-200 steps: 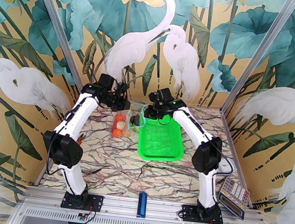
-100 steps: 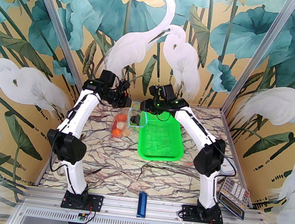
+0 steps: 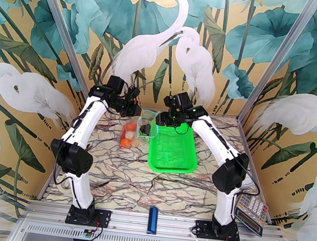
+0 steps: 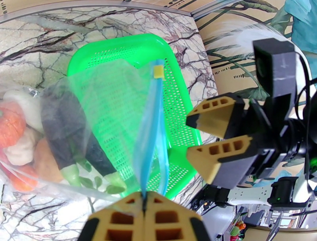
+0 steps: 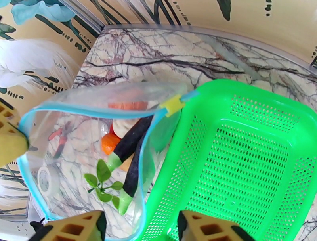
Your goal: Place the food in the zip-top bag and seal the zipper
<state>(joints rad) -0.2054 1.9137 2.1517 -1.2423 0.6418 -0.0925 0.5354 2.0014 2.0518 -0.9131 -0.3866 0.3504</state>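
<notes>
The clear zip-top bag (image 3: 138, 126) hangs by one end of its mouth from my left gripper (image 4: 144, 203), which is shut on the light-blue zipper (image 4: 152, 131). The bag's mouth gapes open as a blue loop (image 5: 79, 109) with a yellow slider (image 5: 174, 104) at its far end. The food (image 3: 129, 137) lies inside the bag: two dark eggplants (image 5: 130, 146), an orange tomato (image 5: 110, 142), pale pieces and a green sprig (image 5: 101, 178). My right gripper (image 4: 189, 136) stands open beside the bag's mouth, over the basket's far-left corner, with nothing between its fingers.
A bright green mesh basket (image 3: 175, 152) sits right of the bag, touching its edge. A dark-blue bar (image 3: 152, 220) lies at the table's front edge, a calculator (image 3: 251, 211) at the front right. Painted walls close in the back and sides.
My right gripper has opened and let go of the bag's mouth, drawing slightly right. The left arm lifted the bag's edge a little and still holds it.
</notes>
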